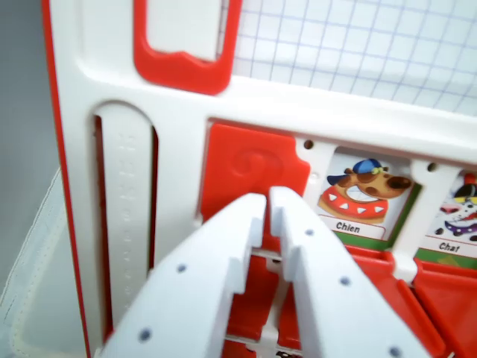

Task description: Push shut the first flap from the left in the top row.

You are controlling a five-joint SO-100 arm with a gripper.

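Observation:
A white plastic game board with red trim fills the wrist view. Its first flap from the left in the top row, a red flap with a raised question mark, stands upright and covers its picture. To its right a card with a cartoon dog labelled "Chien" shows, and further right part of a card labelled "Chat". My white gripper is shut with nothing between its fingers. Its tips rest at the lower edge of the red flap, touching or nearly touching it.
A red handle cut-out sits at the board's top. A vertical white slider slot runs down the board's left side. More red flaps lie below the cards. A gridded white surface shows behind, a grey surface at the left.

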